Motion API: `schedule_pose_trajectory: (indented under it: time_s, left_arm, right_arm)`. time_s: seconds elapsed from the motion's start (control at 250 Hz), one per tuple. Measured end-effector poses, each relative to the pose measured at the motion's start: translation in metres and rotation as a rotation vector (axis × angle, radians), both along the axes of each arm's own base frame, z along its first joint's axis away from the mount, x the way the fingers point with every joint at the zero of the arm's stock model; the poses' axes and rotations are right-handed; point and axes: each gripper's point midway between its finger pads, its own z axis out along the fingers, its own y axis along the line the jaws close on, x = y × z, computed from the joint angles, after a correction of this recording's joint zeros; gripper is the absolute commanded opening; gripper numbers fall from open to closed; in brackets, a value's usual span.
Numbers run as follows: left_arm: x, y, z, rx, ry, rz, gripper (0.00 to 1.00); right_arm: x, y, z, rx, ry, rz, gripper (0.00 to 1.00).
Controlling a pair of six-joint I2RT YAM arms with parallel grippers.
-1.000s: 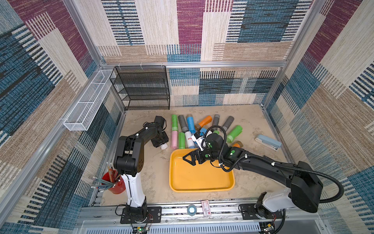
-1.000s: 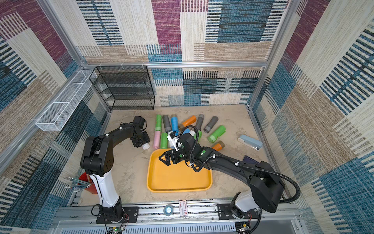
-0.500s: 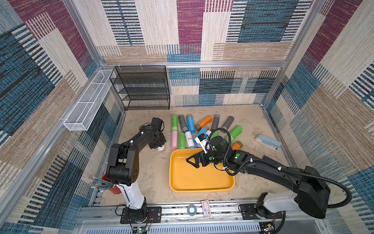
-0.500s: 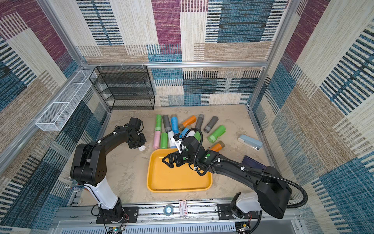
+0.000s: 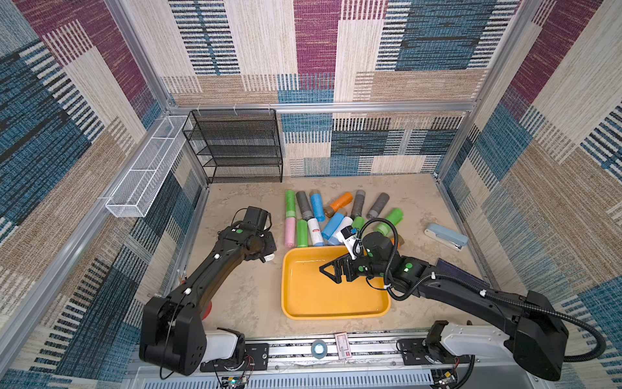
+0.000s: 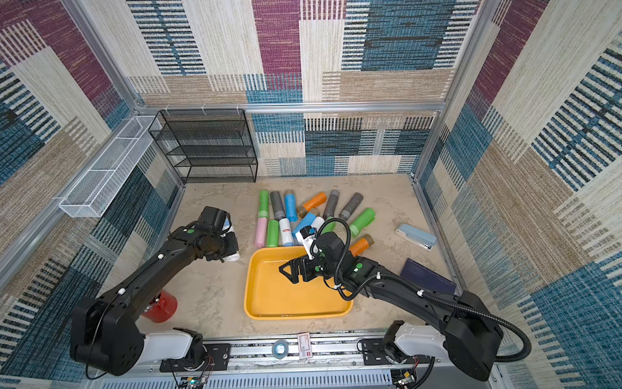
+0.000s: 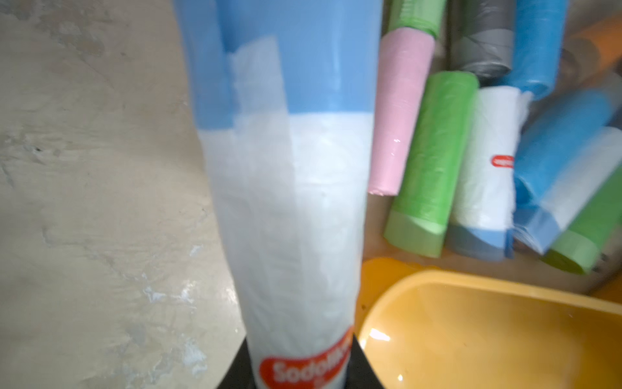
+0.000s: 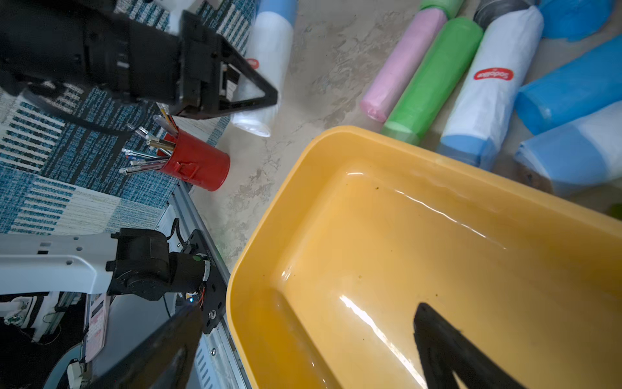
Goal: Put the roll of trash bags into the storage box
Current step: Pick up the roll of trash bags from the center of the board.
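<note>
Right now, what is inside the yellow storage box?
The storage box looks empty. The open right gripper hovers over it, covering part of its floor.

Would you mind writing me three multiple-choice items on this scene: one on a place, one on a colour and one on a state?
1. Relative to the storage box, the right claw is:
A) above its floor
B) behind its far rim
C) in front of its near rim

2. What colour is the pen cup?
A) blue
B) yellow
C) red

3. The left claw is:
A) wide open and empty
B) closed on a white-and-blue roll
C) closed on the pen cup

Answers:
1 A, since the right wrist view shows the claw spread open over the box's yellow floor.
2 C, since its red body shows plainly in the right wrist view.
3 B, since the left wrist view shows the roll clamped in the claw near its red label.
</note>
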Motion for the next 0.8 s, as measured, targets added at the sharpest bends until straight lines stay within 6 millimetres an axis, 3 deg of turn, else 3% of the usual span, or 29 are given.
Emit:
schedule_pose_trajectory:
  time_s: [0.192, 0.432, 0.6, 0.8]
  left_arm:
    - [-0.041, -0.023, 0.018, -0.094, -0.026, -0.092, 0.18]
    - [-0.078, -0.062, 0.021, -0.194, 0.011, -0.210, 0.18]
    - [-0.099, -0.089, 0.009, -0.180, 0.081, -0.298, 0.18]
    - [-0.109, -0.101, -0.012, -0.071, 0.136, -0.307, 0.18]
  right_arm:
    - [0.006, -0.028, -0.001, 0.008, 0.015, -0.065, 0.99]
    - [0.001, -0.039, -0.002, 0.003, 0.030, -0.073, 0.99]
    - [-0.008, -0.044, -0.014, -0.011, 0.057, -0.066, 0.99]
    - [-0.014, -0.047, -0.020, -0.014, 0.079, -0.058, 0.99]
